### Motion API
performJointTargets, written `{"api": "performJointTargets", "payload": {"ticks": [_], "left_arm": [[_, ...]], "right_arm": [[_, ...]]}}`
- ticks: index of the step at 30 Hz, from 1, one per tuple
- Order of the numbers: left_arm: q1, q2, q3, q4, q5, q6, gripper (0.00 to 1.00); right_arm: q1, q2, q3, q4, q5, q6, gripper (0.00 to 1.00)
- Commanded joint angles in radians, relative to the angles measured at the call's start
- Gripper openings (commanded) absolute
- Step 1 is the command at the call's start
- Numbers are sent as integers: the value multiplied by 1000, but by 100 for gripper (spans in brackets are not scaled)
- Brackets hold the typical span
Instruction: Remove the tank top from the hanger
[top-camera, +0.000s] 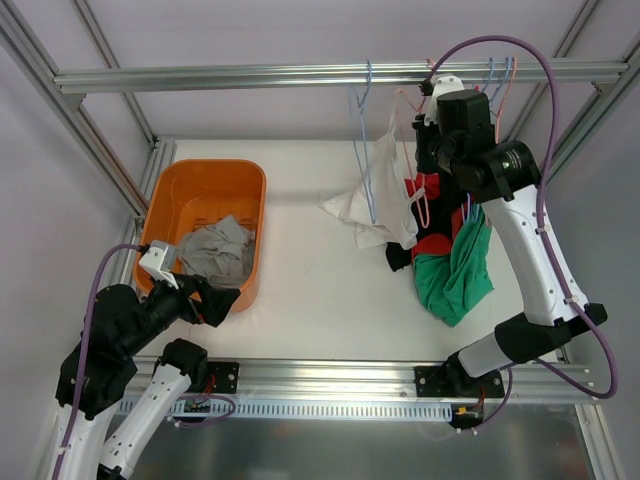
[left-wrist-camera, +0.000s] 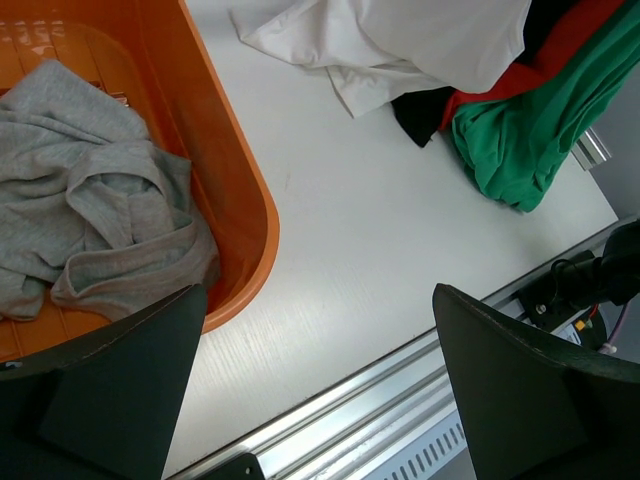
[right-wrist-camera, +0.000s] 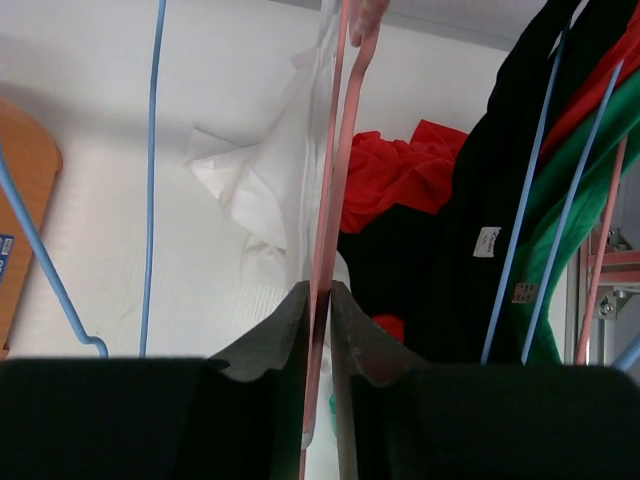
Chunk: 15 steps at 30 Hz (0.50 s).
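A white tank top (top-camera: 385, 190) hangs from a pink hanger (top-camera: 410, 103) on the top rail, and its lower part lies crumpled on the table. In the right wrist view the tank top (right-wrist-camera: 265, 180) hangs just left of the pink hanger (right-wrist-camera: 338, 180). My right gripper (top-camera: 432, 110) is up by the rail, and its jaws (right-wrist-camera: 320, 295) are shut on the pink hanger's wire. My left gripper (top-camera: 215, 300) is open and empty, well above the table by the near right corner of the orange bin. Its fingers (left-wrist-camera: 130, 380) stand wide apart over that corner.
An orange bin (top-camera: 205, 180) at the left holds a grey garment (top-camera: 215, 250). An empty blue hanger (top-camera: 362, 150) hangs left of the tank top. Red, black and green garments (top-camera: 455, 265) hang and pile at the right on more hangers. The metal rail (top-camera: 250, 76) crosses the top.
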<state>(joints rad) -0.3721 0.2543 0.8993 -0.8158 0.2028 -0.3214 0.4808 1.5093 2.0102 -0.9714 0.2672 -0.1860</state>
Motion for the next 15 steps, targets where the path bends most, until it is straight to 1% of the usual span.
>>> {"api": "performJointTargets", "payload": {"ticks": [1,2,4,5,15], "left_arm": [[2,-15,-16,56,27,-4,99],[2,-15,-19,60,27,-5,99],[2,-12,-19,58,26,-7,99],[1,-10,-19,58,26,-7,99],[2,-13,-26,63,27,-16,99]], "right_arm": [[-7,-21,1,68,-46,10,16],[-8,-24,-2,79,-62,14,10],[-8,-27,-8,89,-68,29,5],[-7,-31,-8,97,-74,40,0],[-7,-141,-22,211,-102,77,0]]}}
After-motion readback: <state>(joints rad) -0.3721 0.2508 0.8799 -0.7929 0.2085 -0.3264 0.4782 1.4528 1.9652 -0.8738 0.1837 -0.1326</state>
